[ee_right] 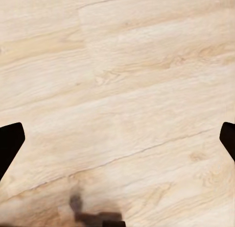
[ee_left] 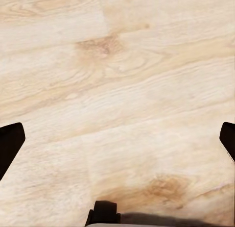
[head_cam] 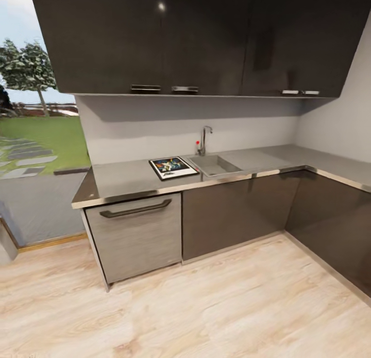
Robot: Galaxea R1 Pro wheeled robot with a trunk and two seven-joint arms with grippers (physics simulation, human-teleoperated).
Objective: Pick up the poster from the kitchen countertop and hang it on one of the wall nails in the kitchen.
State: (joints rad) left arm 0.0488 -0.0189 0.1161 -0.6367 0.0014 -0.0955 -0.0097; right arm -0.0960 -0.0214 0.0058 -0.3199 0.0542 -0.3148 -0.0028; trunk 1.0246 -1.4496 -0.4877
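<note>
Black-framed and flat, the poster (head_cam: 173, 167) on the grey countertop (head_cam: 129, 180), far from both spread-fingered grippers over the wooden floor (ee_left: 117, 89), looks light, stiff, best pinched at an edge.

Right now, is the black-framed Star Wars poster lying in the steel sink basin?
No, the black-framed poster lies flat on the grey countertop, beside the steel sink basin.

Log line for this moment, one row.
phase: approach | poster flat on kitchen countertop, beside sink | left gripper open, empty | right gripper open, empty
</note>
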